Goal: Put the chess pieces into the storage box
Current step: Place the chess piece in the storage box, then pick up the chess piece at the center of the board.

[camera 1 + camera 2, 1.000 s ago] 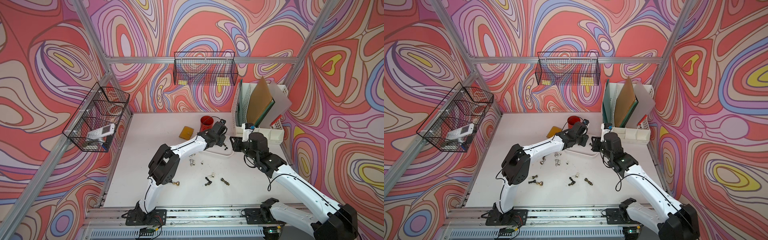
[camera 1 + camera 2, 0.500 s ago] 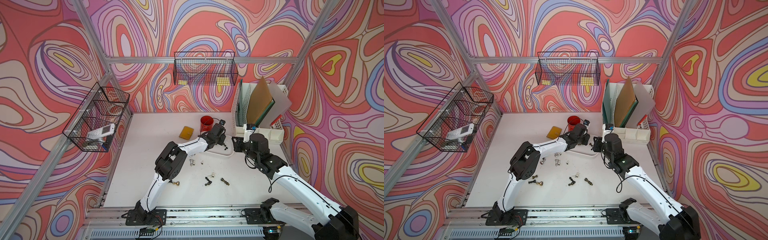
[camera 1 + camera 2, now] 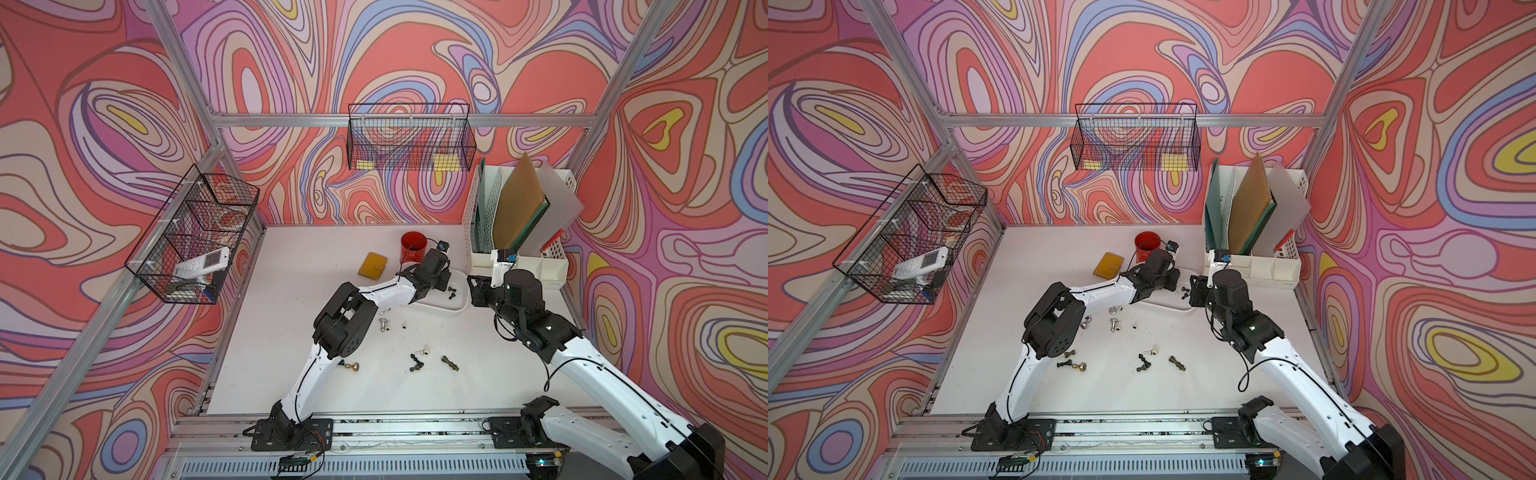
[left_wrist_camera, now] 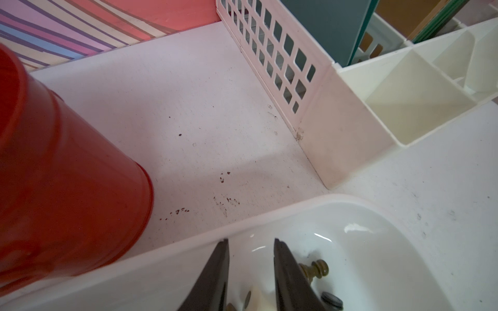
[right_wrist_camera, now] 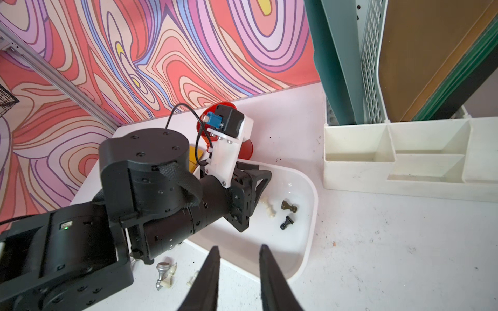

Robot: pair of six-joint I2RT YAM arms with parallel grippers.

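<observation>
The storage box [image 3: 449, 309] is a shallow white tub at the back of the table, seen in both top views. My left gripper [image 4: 251, 242] hangs inside it, open and holding nothing. Under it lies a white chess piece [image 4: 260, 299], beside a brass one [image 4: 315, 269] and a black one [image 5: 286, 222]. My right gripper [image 5: 238, 249] hovers open and empty just off the box's rim [image 5: 310, 194]. Several chess pieces lie loose on the table: silver [image 3: 384, 324], black [image 3: 415, 361], brass [image 3: 450, 363] and gold [image 3: 353, 366].
A red cup [image 3: 413, 245] stands right behind the box, with a yellow pad [image 3: 372, 264] to its left. The tall white file organiser [image 3: 519, 232] stands close by on the right. Wire baskets [image 3: 409, 141] hang on the walls. My left arm's elbow [image 3: 345, 324] hangs over some loose pieces.
The left gripper's jaws have opened above the box, and a white piece lies beneath them. The right arm has hardly moved.
</observation>
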